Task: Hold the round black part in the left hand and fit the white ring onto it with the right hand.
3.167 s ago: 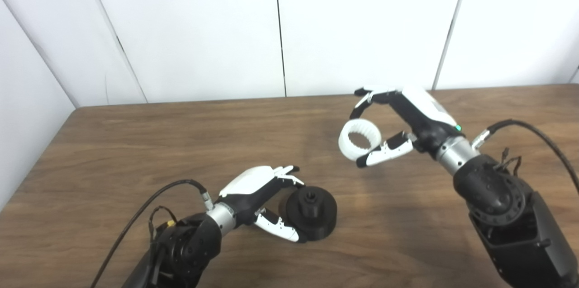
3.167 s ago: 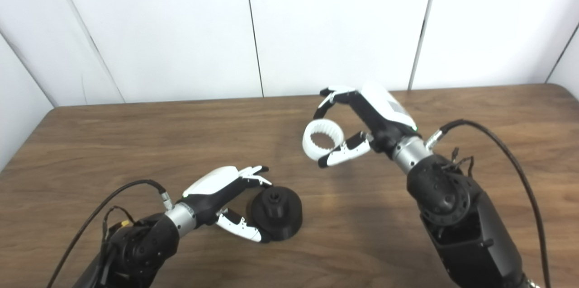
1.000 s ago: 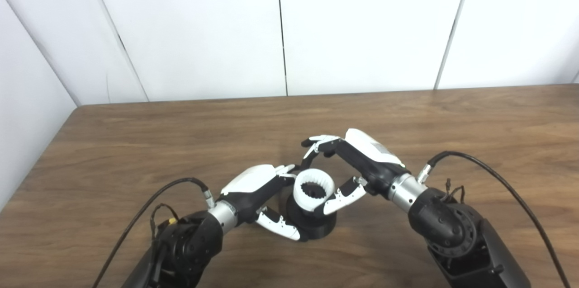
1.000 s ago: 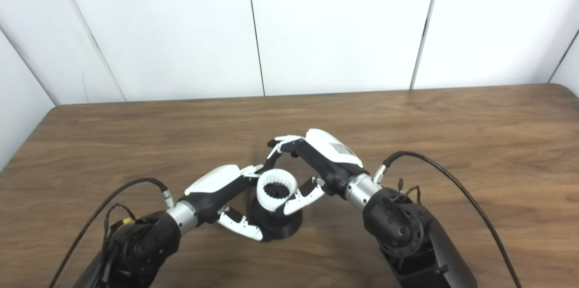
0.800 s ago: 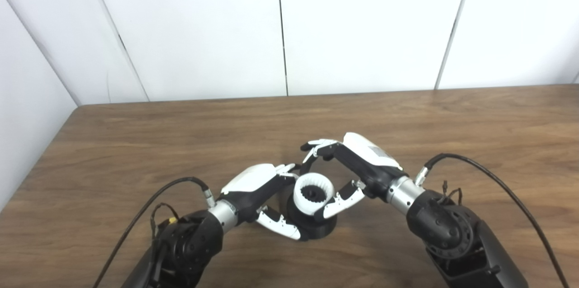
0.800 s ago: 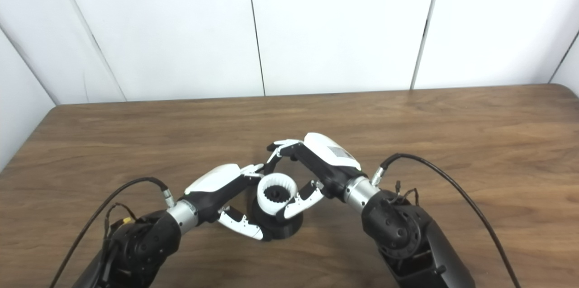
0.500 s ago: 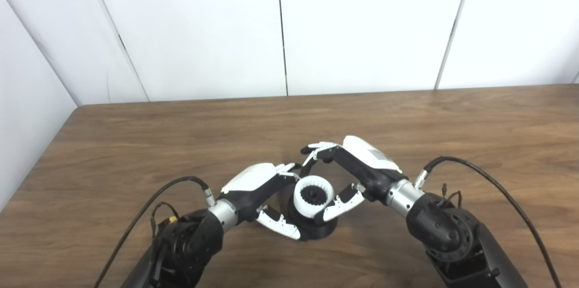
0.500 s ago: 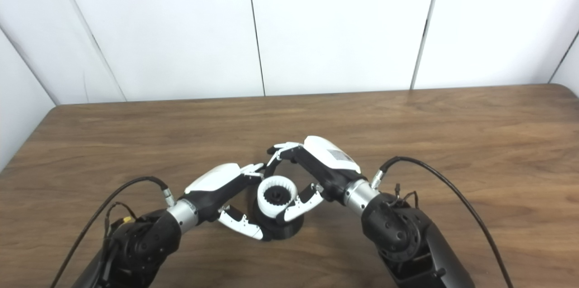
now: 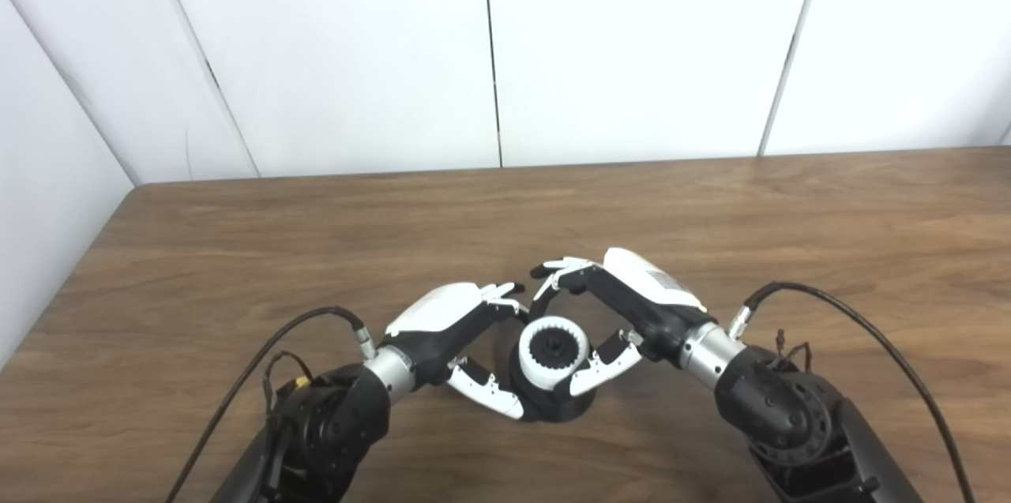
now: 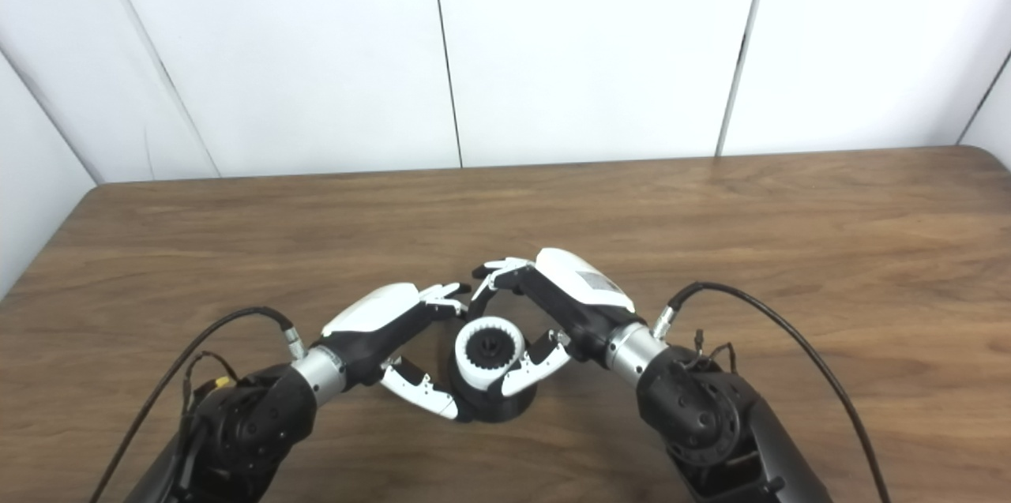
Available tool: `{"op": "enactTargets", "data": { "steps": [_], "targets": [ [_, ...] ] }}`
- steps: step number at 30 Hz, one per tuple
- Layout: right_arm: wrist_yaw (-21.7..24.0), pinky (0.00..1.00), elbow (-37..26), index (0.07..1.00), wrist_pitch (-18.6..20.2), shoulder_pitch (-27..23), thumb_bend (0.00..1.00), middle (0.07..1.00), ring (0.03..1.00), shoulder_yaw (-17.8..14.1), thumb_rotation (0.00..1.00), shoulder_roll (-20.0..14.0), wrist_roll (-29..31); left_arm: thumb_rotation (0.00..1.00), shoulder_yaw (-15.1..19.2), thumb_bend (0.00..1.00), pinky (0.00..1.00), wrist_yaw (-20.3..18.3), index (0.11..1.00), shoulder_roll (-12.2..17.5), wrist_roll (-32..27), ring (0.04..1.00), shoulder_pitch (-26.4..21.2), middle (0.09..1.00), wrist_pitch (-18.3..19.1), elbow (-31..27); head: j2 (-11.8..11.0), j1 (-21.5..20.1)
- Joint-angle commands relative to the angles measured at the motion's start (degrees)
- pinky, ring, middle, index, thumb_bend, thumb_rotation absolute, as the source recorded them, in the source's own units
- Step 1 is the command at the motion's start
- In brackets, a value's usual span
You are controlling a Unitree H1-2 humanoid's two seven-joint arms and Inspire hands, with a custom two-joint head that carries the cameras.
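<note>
White ring (image 9: 554,351) sits around the raised hub of the round black part (image 9: 555,402), toward the near edge of the brown table (image 9: 237,250) and about midway along it. Inside teeth line the ring, and the dark hub shows through its middle. Whether it is pressed fully down cannot be told from either view.

Right hand (image 9: 612,313) has its thumb and fingers curled on the ring's outer wall, thumb on the near side, fingers (image 9: 557,274) arching over the far side. Left hand (image 9: 462,333) cups the black part from the left, thumb low at the base and upper fingers near the top rim, so it seems to steady the part against the table rather than lift it.

Both pieces look like stiff printed plastic, light and hard rather than soft. The ring likely will not flex, so the teeth probably need to line up with the hub before it slides down; a small twist may help. Its smooth outer wall is the sensible place to hold, pinched on opposite sides so it stays level. Tilting it could jam it. The black part is best gripped at its wide base, where it resists turning.
</note>
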Motion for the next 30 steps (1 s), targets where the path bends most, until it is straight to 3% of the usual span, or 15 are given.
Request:
{"op": "enactTargets", "data": {
  "steps": [1, 9, 10, 11, 13, 16, 23, 30],
  "targets": [
    [-0.1, 0.79, -1.3, 0.491, -1.9, -1.0, 0.52, 0.866, 0.92, 0.0, 0.15, -0.2, 0.2, 0.4, -0.3, 1.0, 0.92, -0.7, 0.77, 0.3, 0.2, 1.0, -1.2, 0.997, 0.2, -0.9, -0.1, 0.1],
    [-0.8, 0.78, -0.4, 0.494, -2.4, -0.1, 0.52, 0.857, 0.913, 0.1, 0.15, 0.0, 0.4, 0.41, -0.1, 1.0, 0.93, -0.5, 0.769, 0.5, -0.1, 1.0, -0.9, 0.999, 0.0, -0.6, -0.1, 0.2],
    [-0.9, 0.78, -0.3, 0.523, -2.5, 0.0, 0.6, 0.854, 0.909, 0.1, 0.16, 0.0, 0.6, 0.4, 0.0, 1.0, 0.94, -0.7, 0.77, 0.5, -0.2, 1.0, -0.9, 1.0, 0.2, -0.7, -0.1, 0.2],
    [-1.0, 0.77, -0.2, 0.58, -2.6, 0.0, 0.75, 0.852, 0.905, 0.0, 0.18, 0.1, 0.8, 0.4, 0.0, 1.0, 0.94, -0.8, 0.77, 0.5, -0.2, 1.0, -0.9, 1.0, 0.4, -0.7, -0.1, 0.2],
    [-1.2, 0.77, 0.0, 0.641, -2.6, 0.1, 0.9, 0.851, 0.901, -0.2, 0.22, 0.3, 1.3, 0.4, 0.0, 1.0, 0.94, -0.9, 0.77, 0.5, -0.1, 1.0, -0.9, 1.0, 0.6, -0.8, -0.1, 0.2],
    [-1.0, 0.77, 0.0, 0.681, -2.4, 0.1, 0.98, 0.85, 0.894, -0.4, 0.26, 0.3, 1.5, 0.4, 0.0, 1.0, 0.94, -0.9, 0.767, 0.5, -0.2, 1.0, -0.9, 1.0, 0.5, -0.8, -0.1, 0.2],
    [-0.6, 0.78, -0.3, 0.781, -1.6, 0.4, 1.0, 0.873, 0.896, -1.6, 0.34, 0.5, 3.9, 0.4, -0.1, 1.0, 0.94, -0.7, 0.771, 0.3, -0.2, 1.0, -0.8, 0.998, 0.5, -0.8, 0.0, 0.3],
    [-0.8, 0.78, -0.3, 0.818, -1.4, 0.6, 1.0, 0.889, 0.893, -2.8, 0.37, 0.6, 6.1, 0.38, -0.3, 1.0, 0.94, -0.7, 0.828, 0.4, 0.2, 1.0, -0.7, 0.997, 0.8, -1.2, -0.1, 0.4]
  ]
}}
